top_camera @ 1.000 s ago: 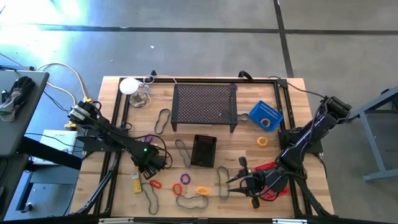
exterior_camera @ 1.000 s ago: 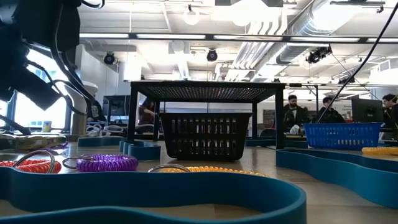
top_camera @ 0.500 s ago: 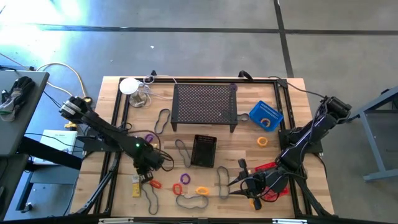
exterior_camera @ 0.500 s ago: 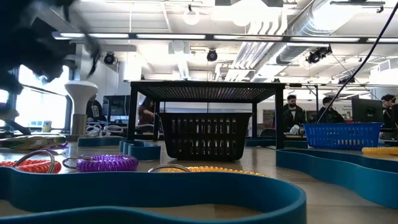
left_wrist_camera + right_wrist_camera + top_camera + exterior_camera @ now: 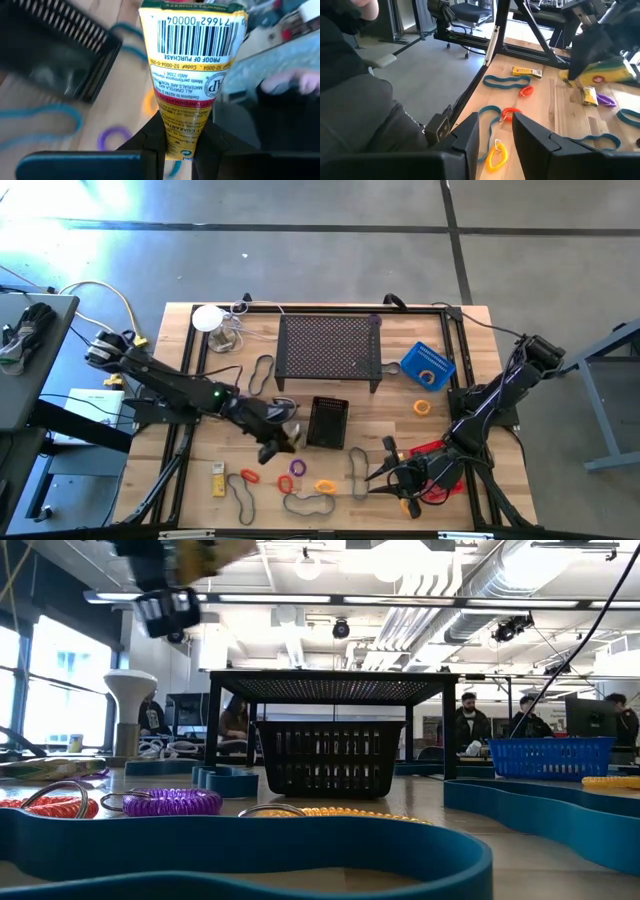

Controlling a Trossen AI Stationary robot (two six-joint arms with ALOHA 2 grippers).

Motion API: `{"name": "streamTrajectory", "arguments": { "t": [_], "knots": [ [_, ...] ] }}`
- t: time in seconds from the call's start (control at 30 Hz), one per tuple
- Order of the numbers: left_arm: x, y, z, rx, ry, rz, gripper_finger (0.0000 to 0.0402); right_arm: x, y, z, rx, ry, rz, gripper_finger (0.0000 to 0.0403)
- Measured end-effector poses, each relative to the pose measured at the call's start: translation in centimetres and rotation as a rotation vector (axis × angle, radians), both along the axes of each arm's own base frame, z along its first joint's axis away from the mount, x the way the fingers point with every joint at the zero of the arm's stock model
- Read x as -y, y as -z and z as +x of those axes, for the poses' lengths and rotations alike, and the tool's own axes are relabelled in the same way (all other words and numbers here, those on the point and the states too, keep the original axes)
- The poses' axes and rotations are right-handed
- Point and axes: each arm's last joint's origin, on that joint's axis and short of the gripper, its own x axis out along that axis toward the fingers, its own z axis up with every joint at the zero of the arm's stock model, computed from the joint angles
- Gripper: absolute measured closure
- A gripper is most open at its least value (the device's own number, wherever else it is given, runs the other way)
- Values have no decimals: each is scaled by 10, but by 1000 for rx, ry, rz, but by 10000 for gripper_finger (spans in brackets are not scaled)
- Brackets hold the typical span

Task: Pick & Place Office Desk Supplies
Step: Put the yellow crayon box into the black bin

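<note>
Left wrist view: left hand [image 5: 179, 145] clamped on the lower end of a yellow packet [image 5: 192, 65]; barcode end pointing away from the fingers
High view, left hand: [image 5: 281, 436] at about 9 o'clock of the black basket [image 5: 328, 421], just beside it; a second ago lower on the bench [image 5: 390, 405] near a second yellow packet [image 5: 218, 478], so packet picked up and carried toward the basket
Low view: packet aloft near the top edge, well clear of the bench
Right hand: [image 5: 375, 471] raised at 5 o'clock of the black basket, beside a blue loop [image 5: 358, 473]; fingers narrowly apart, holding nothing, unchanged
Right wrist view: orange ring [image 5: 526, 91] and yellow coil [image 5: 495, 155] loose on the bench
Meaning: pick likely done; placing not yet; many supplies unsorted
</note>
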Motion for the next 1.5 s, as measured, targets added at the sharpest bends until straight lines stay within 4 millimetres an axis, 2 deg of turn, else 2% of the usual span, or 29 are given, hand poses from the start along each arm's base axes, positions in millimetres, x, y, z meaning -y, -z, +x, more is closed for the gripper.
{"name": "streamTrajectory", "arguments": {
  "t": [0.27,0.5,1.3,1.5],
  "knots": [
    [-16,25,35,40,-97,-34,336,-1,1,0,-5,-3,-3,309],
    [-32,43,48,-1,-161,-24,336,-1,3,1,-9,-3,-7,309],
    [-35,43,51,79,-172,176,336,-1,3,1,-7,-3,-5,309],
    [-33,45,58,63,-176,207,336,-1,3,1,-7,-3,-6,309]
  ]
}}
